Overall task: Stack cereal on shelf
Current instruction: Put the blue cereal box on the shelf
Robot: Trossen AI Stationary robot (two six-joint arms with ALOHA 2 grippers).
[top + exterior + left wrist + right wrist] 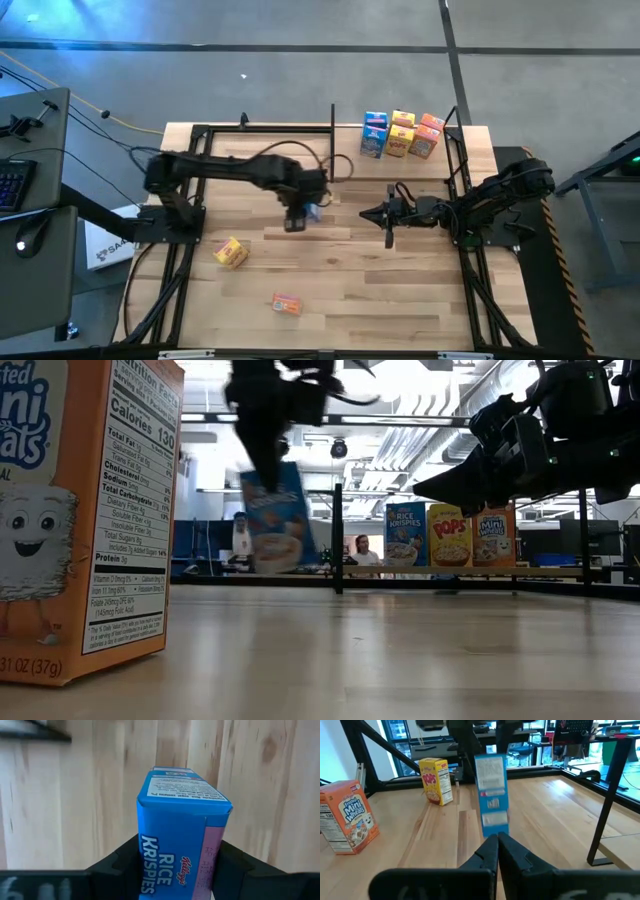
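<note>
3 boxes (401,134) stand upper right; left gripper (297,217) grasps a blue box (180,835); right gripper (388,214) clenched; 2 boxes (231,252) lie loose

A blue Rice Krispies box (180,830) hangs upright above the desk (400,290). A yellow box (231,252) and an orange box (286,304) sit apart near the front. More boxes (401,134) stand together on the shelf (470,150).

My left fingers (125,865), matt black plastic, are pressing a Rice Krispies box (182,827) of smooth, lightly glossy printed cardboard. The surface (75,800) is showing pale planked wood with visible grain and a satin sheen. Thin black metal posts (333,125) are framing the shelf.
</note>
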